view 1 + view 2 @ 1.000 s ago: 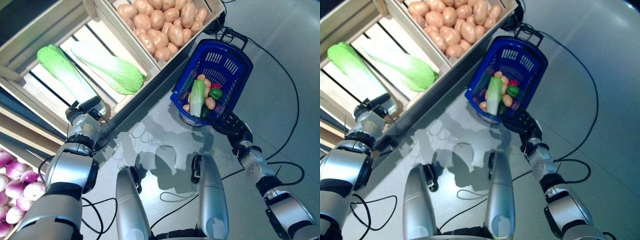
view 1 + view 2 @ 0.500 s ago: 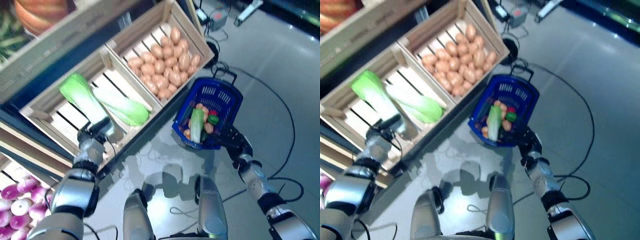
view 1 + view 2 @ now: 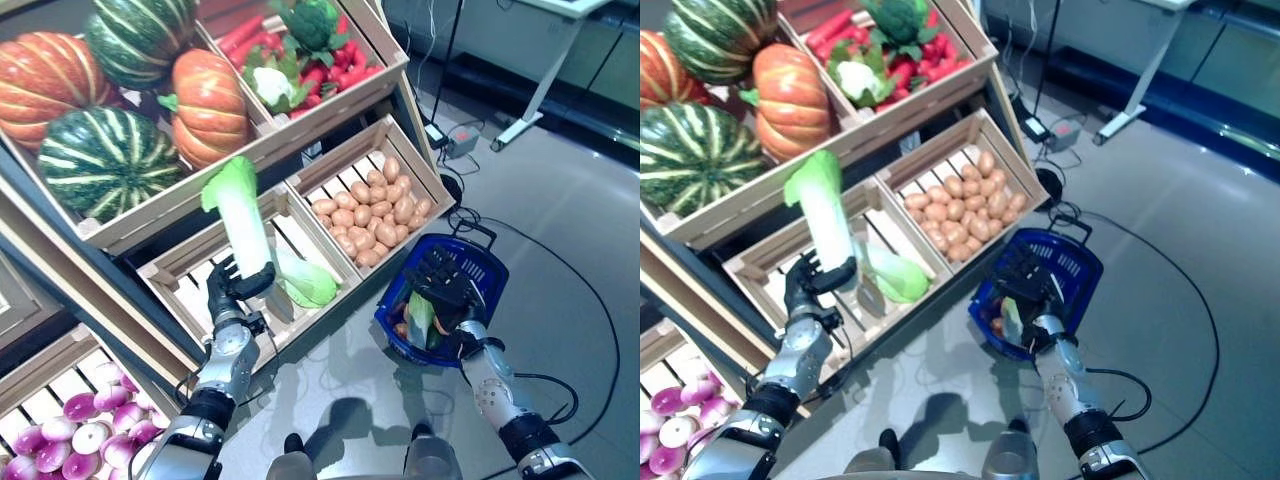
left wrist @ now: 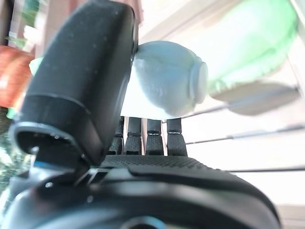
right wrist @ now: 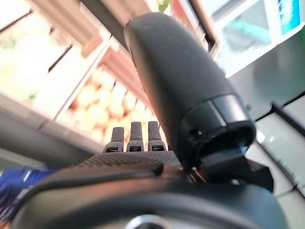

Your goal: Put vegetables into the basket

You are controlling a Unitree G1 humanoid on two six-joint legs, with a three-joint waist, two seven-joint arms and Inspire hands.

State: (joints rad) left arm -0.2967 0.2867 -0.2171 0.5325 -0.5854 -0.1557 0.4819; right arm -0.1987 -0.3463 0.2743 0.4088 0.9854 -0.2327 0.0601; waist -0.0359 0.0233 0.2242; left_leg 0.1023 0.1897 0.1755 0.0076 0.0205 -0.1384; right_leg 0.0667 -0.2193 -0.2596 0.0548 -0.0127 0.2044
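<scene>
Blue basket [image 3: 478, 268] holds vegetables [image 3: 420, 314]; wooden crate [image 3: 432, 184] holds potatoes [image 3: 370, 210].

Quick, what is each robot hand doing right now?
Left hand: closed around the cabbage.
Right hand: open, fingers spread above the basket, holding nothing.

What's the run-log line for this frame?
left hand: shut on cabbage, lifted | right hand: open above basket | phase: carry
</scene>
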